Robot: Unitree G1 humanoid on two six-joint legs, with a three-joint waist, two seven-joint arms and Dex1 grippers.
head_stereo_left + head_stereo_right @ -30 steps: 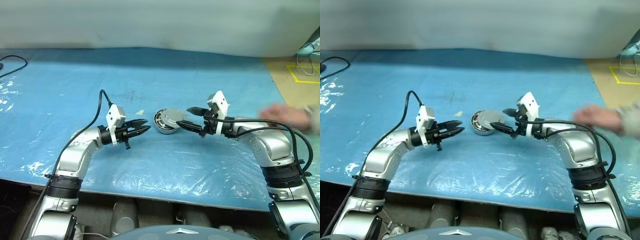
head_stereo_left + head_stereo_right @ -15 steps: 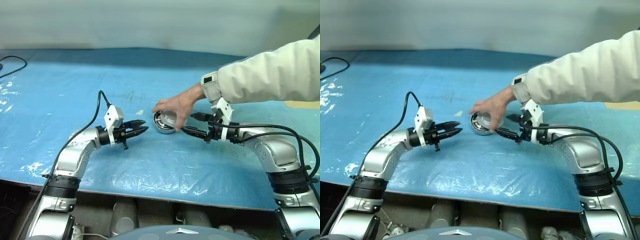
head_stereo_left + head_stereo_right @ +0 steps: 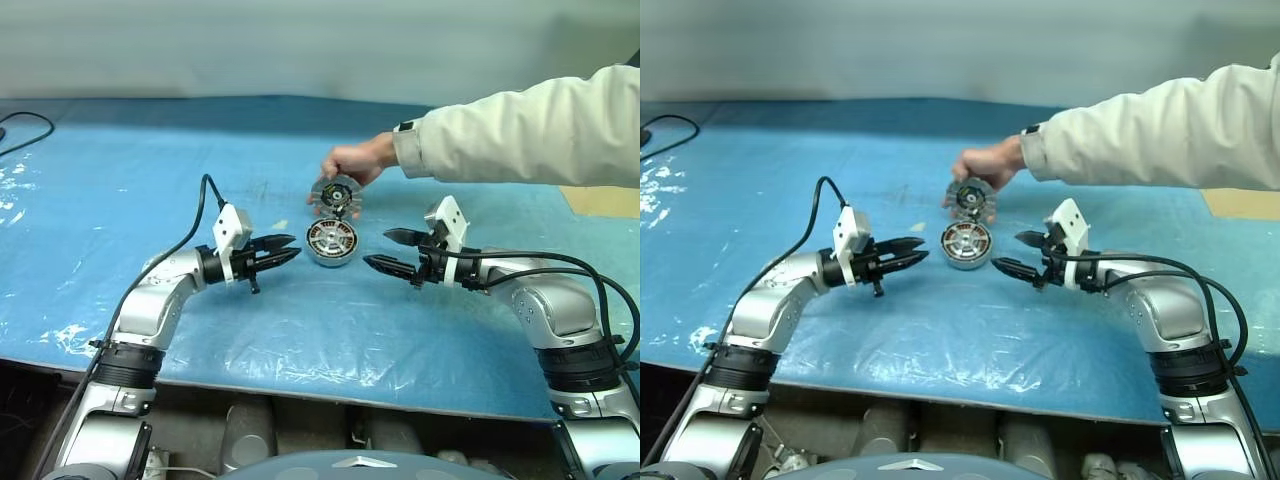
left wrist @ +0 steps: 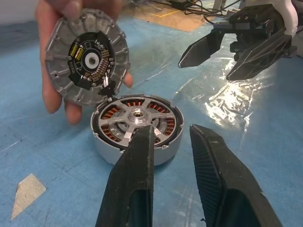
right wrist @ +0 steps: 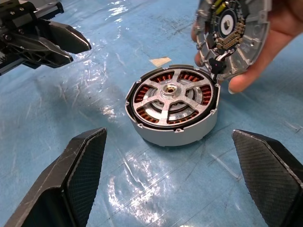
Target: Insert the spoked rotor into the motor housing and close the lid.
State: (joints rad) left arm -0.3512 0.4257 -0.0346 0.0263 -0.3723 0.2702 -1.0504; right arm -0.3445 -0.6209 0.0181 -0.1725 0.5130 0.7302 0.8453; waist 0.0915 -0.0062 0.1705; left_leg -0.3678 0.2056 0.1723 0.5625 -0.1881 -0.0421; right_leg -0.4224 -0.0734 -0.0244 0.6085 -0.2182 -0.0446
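Note:
The motor housing stands on the blue table between my two grippers. The spoked rotor lies flat inside it, over the copper windings. A person's hand holds the lid upright just behind the housing, with its dark circuit face toward me and its lower edge at the housing's rim. My left gripper points at the housing from the left, its fingers a little apart and empty. My right gripper faces the housing from the right, wide open and empty.
The person's cream sleeve reaches in from the right, above my right arm. A small scrap of tape lies left of the housing. A black cable loops at the far left. Clear plastic film covers the table's front part.
A person's hand came in from the right, took the lid off the housing and tipped it up behind it, baring the rotor. My left gripper about kept its place; my right gripper moved a little down and to the right.

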